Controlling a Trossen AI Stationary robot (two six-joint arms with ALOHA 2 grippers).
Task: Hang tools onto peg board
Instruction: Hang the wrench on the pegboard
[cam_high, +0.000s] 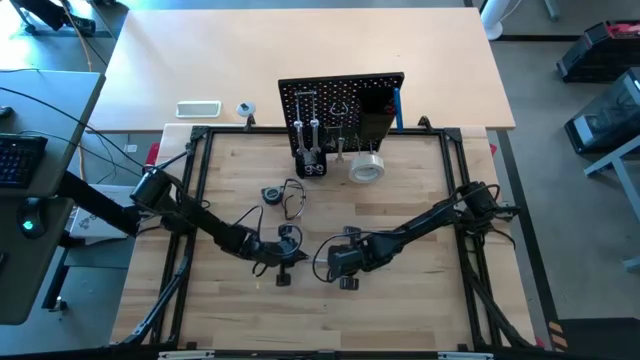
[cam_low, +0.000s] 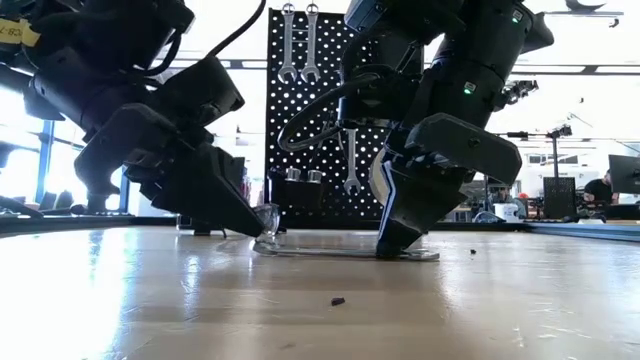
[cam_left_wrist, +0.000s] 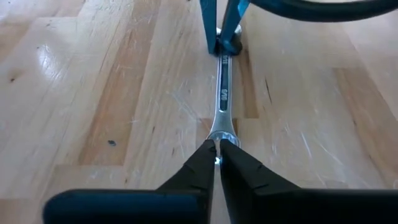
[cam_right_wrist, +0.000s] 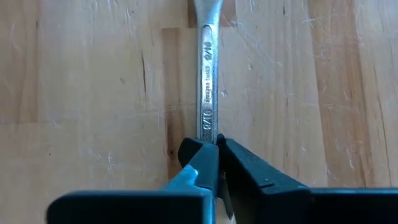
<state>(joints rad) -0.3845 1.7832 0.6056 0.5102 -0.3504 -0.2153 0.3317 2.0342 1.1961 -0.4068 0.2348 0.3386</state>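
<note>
Both pincers are down on one wrench (cam_left_wrist: 222, 102) lying flat on the worktop (cam_high: 420, 290), a little toward the front edge from the middle. The left pincer (cam_left_wrist: 217, 163) is pinched shut on the wrench's ring end; the right pincer (cam_right_wrist: 217, 152) is clamped on the shaft at the other end, fingers nearly together.

By the look of it, the step in hand is picking this wrench off the wood, one arm likely steadying or tipping it so the other gets a firm hold.

The peg board (cam_high: 343, 103) stands upright at the back edge, with two wrenches (cam_low: 298, 40) already hung high on it and another lower down. A tape roll (cam_high: 367, 167) hangs on the board too.

Next, the wrench must come up level, one pincer must let go, and the ring end must be carried to a free hook.
</note>
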